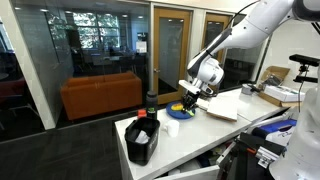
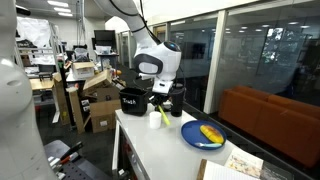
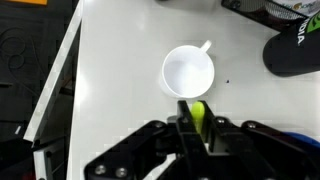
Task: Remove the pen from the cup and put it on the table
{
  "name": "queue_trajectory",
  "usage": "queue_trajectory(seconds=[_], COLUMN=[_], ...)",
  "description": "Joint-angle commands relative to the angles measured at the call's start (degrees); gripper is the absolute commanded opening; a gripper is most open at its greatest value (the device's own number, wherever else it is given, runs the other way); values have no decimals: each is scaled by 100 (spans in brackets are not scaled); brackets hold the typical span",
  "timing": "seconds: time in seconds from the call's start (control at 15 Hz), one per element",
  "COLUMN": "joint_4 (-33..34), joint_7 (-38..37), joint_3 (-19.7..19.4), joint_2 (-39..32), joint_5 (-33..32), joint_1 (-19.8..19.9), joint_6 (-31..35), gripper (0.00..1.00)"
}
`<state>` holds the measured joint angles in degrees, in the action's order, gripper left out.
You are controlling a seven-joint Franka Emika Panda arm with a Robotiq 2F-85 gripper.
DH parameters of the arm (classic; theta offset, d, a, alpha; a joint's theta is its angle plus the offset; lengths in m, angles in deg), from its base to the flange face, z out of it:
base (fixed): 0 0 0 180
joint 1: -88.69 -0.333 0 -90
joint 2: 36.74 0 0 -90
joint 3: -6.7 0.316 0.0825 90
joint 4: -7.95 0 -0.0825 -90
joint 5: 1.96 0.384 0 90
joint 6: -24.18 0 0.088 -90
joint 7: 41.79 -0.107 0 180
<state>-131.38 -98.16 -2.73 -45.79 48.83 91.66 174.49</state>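
Observation:
In the wrist view the small white cup (image 3: 188,72) stands upright on the white table (image 3: 110,80), and its inside looks empty. My gripper (image 3: 199,122) is just above and near the cup's rim, shut on a yellow-green pen (image 3: 199,112) held between the two fingers. In an exterior view my gripper (image 2: 160,103) hangs over the cup (image 2: 156,121) with the pen (image 2: 164,115) pointing down beside it. In an exterior view the gripper (image 1: 190,93) is above the table (image 1: 215,128); the cup is plain to see there.
A black bin (image 2: 132,100) stands at the table's end; it also shows in the wrist view (image 3: 295,50). A tall black cylinder (image 2: 177,100) stands behind the cup. A blue plate (image 2: 203,135) with a yellow item lies nearby. The table edge (image 3: 62,80) runs along the left.

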Motion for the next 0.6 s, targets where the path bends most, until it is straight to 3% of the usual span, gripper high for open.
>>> queue_trajectory(seconds=[0.0, 0.53], joint_4=[-21, 279], joint_7=[132, 1774], joint_3=[32, 25], joint_2=[-21, -197], joint_5=[-414, -1047], joint_1=[104, 286], joint_6=[41, -464], gripper=[3, 3])
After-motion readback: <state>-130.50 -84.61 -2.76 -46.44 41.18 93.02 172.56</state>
